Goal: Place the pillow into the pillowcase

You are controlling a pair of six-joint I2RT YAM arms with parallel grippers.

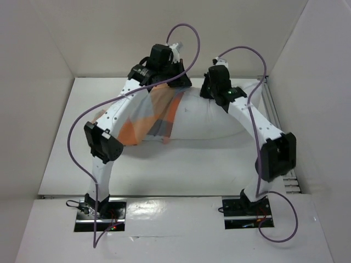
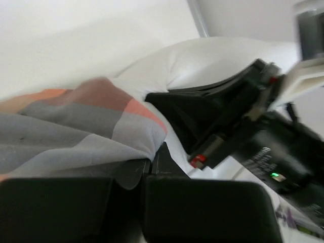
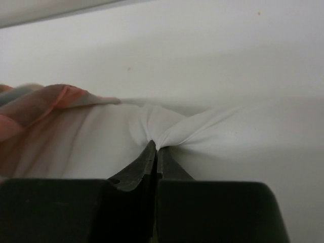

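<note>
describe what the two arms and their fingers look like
The left arm and right arm have white tubular links joined by boxy black joint housings. A purple cable runs along each, starting near its metal base plate. The fingers are plain matte black wedges. A small green light glows on the right wrist.

Left end of pillow (image 1: 219,118) under pillowcase (image 1: 158,114)

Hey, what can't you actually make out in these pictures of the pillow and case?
1. Top view: the left arm covers part of the pillowcase, so how far the pillow is in is unclear.
2. Left wrist view: motion blur; the right arm blocks the pillow's far end.
3. Right wrist view: the right tool pinches white cloth; the frame cuts off the pillow's edges.
</note>
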